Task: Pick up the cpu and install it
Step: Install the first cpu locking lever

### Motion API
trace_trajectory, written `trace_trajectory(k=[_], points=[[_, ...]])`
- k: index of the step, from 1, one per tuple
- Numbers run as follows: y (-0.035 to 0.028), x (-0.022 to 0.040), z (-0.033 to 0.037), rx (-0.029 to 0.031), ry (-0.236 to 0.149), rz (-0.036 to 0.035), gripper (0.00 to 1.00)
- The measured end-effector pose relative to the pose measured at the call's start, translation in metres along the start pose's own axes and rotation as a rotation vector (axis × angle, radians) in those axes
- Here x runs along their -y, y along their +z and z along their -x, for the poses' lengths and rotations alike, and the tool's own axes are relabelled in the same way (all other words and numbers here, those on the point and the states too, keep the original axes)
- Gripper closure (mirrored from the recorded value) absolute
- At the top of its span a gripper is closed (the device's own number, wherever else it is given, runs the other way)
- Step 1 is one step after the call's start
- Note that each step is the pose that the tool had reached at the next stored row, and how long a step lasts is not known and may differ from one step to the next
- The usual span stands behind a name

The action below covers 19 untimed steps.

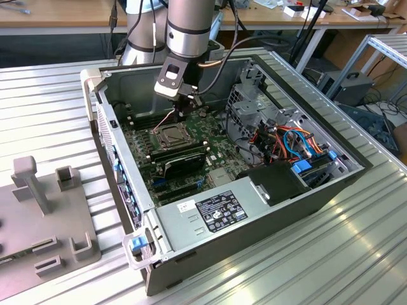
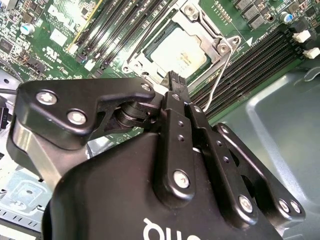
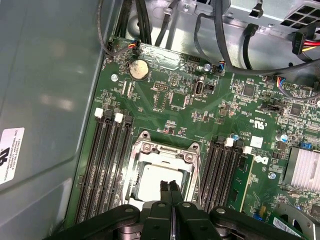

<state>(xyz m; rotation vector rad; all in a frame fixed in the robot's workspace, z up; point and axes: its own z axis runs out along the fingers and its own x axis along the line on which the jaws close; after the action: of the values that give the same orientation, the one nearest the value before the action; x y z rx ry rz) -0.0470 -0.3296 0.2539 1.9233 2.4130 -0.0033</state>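
So the pincer (image 3: pixel 170 187) is clenched tight, fingers pressed together with nothing between them, right over the cpu (image 3: pixel 159 177). Can't tell if it touches. The cpu sits flat in the socket (image 3: pixel 150 149), silver top up, metal frame around it. RAM slots (image 3: pixel 107 165) run along both sides on the green motherboard (image 3: pixel 170 100), all inside the open case (image 1: pixel 267 219) on the ribbed bench (image 1: pixel 356 254).
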Motion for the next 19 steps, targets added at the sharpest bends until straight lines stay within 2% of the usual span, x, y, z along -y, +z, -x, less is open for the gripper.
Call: trace_trajectory(k=[4,6,8,13,15,16,18,19], points=[[0.0000,0.0000,0.0000,-0.0017,-0.054,0.0023,0.89],[0.0000,0.0000,0.0000,-0.0034,-0.103,0.0046,0.89],[0.0001,0.0000,0.0000,-0.0045,-0.136,0.0061,0.89],[0.0001,0.0000,0.0000,-0.0046,-0.140,0.0063,0.89],[0.0000,0.0000,0.0000,-0.0051,-0.157,0.0070,0.89],[0.0000,0.0000,0.0000,-0.0056,-0.172,0.0077,0.89],[0.0002,0.0000,0.0000,-0.0079,-0.239,0.0108,0.89],[0.0002,0.0000,0.0000,-0.0084,-0.255,0.0115,0.89]])
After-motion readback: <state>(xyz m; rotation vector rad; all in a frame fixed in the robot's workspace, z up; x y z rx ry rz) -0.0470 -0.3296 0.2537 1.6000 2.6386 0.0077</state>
